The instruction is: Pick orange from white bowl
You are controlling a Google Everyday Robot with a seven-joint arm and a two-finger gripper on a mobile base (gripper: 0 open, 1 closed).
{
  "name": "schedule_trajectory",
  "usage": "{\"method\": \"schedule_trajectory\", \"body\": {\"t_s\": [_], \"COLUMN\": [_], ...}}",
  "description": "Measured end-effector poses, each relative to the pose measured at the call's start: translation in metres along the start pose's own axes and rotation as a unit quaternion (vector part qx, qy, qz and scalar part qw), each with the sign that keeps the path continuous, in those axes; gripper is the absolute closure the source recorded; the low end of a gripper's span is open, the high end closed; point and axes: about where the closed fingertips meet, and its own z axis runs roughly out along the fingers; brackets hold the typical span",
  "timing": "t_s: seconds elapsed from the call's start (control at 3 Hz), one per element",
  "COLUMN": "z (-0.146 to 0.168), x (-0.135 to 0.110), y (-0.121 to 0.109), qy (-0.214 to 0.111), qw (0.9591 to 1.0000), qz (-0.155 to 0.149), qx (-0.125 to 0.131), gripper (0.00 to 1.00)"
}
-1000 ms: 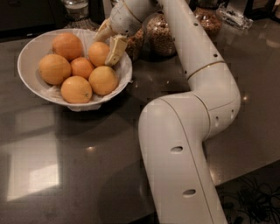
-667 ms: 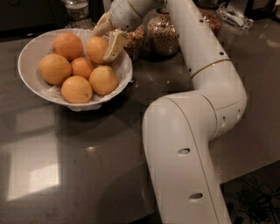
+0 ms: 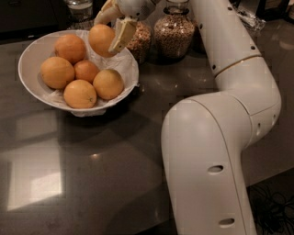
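The white bowl (image 3: 32, 55) with its crinkled liner sits at the upper left of the dark table. It holds several pale oranges and one smaller, redder fruit (image 3: 86, 70) in the middle. My gripper (image 3: 110, 26) is above the bowl's far right rim, shut on an orange (image 3: 101, 39). The orange is lifted clear of the other fruit. One cream finger (image 3: 121, 33) lies across its right side, the other reaches over its top.
Two glass jars of grain (image 3: 173, 31) stand just behind and right of the bowl. My white arm (image 3: 216, 137) fills the right half of the view. A glass (image 3: 80, 8) stands behind the bowl. Cables lie on the floor at lower right.
The gripper has closed on the orange at the bowl's right side and raised it out of the pile, up and slightly back.
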Motion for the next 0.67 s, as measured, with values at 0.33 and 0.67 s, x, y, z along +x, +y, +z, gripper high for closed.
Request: {"method": "schedule_trajectory", "body": {"t_s": [0.33,0.67], "z": [-0.002,-0.031], "x": [-0.005,-0.021], "y": [0.012,0.025], "qy": [-0.016,-0.024], "qw": [0.9997,0.9979], "qz": [0.021,0.03], "qx": [0.002,0.052], "gripper": [1.0,1.0]}}
